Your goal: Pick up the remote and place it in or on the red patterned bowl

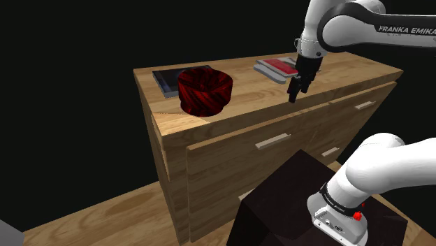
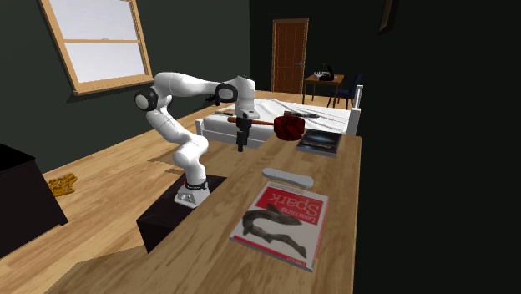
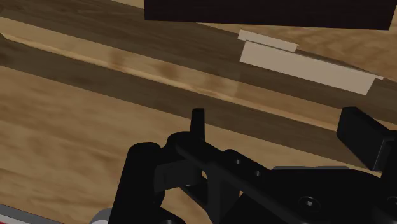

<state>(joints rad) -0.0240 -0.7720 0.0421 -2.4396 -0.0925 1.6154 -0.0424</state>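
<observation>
Tool: the black tool (image 1: 293,96) (image 2: 241,147) (image 3: 277,121) hangs from the white arm (image 1: 363,24) with its fingers pointing down, just off the front edge of the worktop (image 1: 230,115).
Tool state: released. The 2 fingers (image 3: 198,122) stand apart with only wood showing between them.
Remote: a pale grey remote (image 1: 264,66) (image 2: 286,176) lies flat on the worktop. It is near the tool, further in from the edge the tool hangs over, and the tool does not touch it.
Red book: a red-covered book (image 1: 285,67) (image 2: 284,219) lies flat just beside the remote, about as near the tool as the remote is.
Bowl: the red patterned bowl (image 1: 204,91) (image 2: 289,127) stands upright on the same worktop, farther from the tool than the remote is.
Dark book: a dark book (image 1: 164,80) (image 2: 320,140) lies just beside the bowl, on the bowl's far side from the tool's edge.
Drawers: wooden drawer fronts run under the tool. A pale handle (image 3: 305,63) (image 1: 272,141) shows ahead of the fingers.
Stand: a dark box (image 1: 293,203) (image 2: 167,221) on the wooden floor, below the tool, on the tool's side of the worktop.
</observation>
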